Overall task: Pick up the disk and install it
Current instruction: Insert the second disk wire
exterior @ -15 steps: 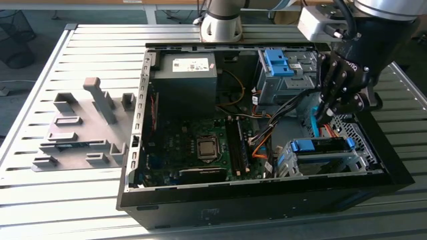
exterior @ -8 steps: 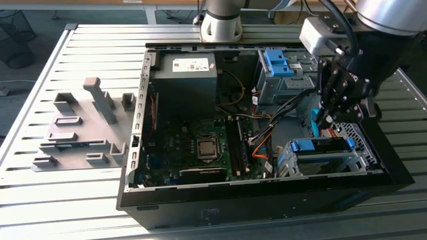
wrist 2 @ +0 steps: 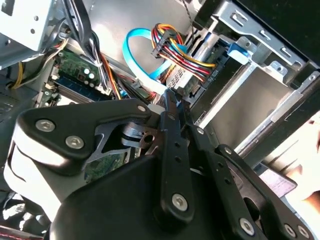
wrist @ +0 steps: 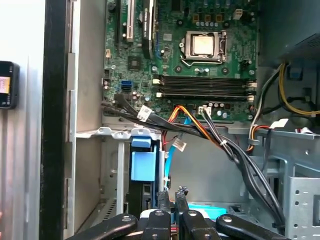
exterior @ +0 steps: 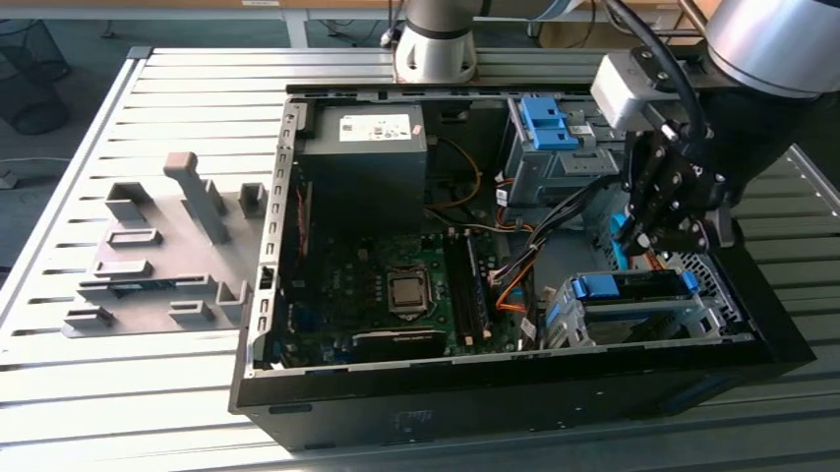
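The disk [exterior: 630, 286] lies in the silver drive cage [exterior: 683, 324] at the front corner of the open computer case, on the exterior view's right, framed by its blue carrier. Both wrist views show the disk, with the blue carrier [wrist: 142, 165] on one side and the silver connector end [wrist 2: 202, 67] on the other. My gripper [exterior: 640, 246] hangs inside the case just behind that cage. My gripper [wrist 2: 172, 97] is shut, its fingertips [wrist: 162, 196] close together with nothing between them, right beside the disk's connector end.
A coloured power cable bundle [wrist 2: 175, 50] and a light blue data cable [wrist 2: 135, 50] run close to the fingers. A second cage with a blue latch [exterior: 545, 123], a black box with a white sticker [exterior: 361, 147] and the motherboard [exterior: 393, 285] share the case. A grey fixture [exterior: 164, 256] lies on the table.
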### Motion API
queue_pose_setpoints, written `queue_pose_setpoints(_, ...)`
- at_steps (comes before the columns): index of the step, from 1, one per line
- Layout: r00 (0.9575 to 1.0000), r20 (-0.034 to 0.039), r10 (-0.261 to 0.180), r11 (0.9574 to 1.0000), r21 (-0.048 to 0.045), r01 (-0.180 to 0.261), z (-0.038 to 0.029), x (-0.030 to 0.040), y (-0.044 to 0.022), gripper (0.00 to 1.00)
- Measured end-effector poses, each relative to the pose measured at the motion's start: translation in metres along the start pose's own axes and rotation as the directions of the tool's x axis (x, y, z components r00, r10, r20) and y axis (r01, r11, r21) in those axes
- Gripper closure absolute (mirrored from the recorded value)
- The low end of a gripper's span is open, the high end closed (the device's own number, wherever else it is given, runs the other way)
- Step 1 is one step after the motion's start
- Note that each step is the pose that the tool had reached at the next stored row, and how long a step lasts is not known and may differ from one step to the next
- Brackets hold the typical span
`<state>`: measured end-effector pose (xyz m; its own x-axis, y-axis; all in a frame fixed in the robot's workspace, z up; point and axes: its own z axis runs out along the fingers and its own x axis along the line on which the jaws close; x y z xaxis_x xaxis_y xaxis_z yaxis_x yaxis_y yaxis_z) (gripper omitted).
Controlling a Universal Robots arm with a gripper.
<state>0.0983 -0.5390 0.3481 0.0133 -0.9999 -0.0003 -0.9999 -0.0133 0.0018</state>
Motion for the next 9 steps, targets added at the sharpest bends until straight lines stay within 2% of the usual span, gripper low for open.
queue_pose_setpoints(6,1.0000,-0.0014,0.000,1.0000,-0.0001,0.000,0.0055,0.0055,-0.0002,0.84)
queue_pose_setpoints(9,1.0000,-0.0016,0.000,1.0000,-0.0029,0.000,0.0064,0.0088,-0.0027,0.84)
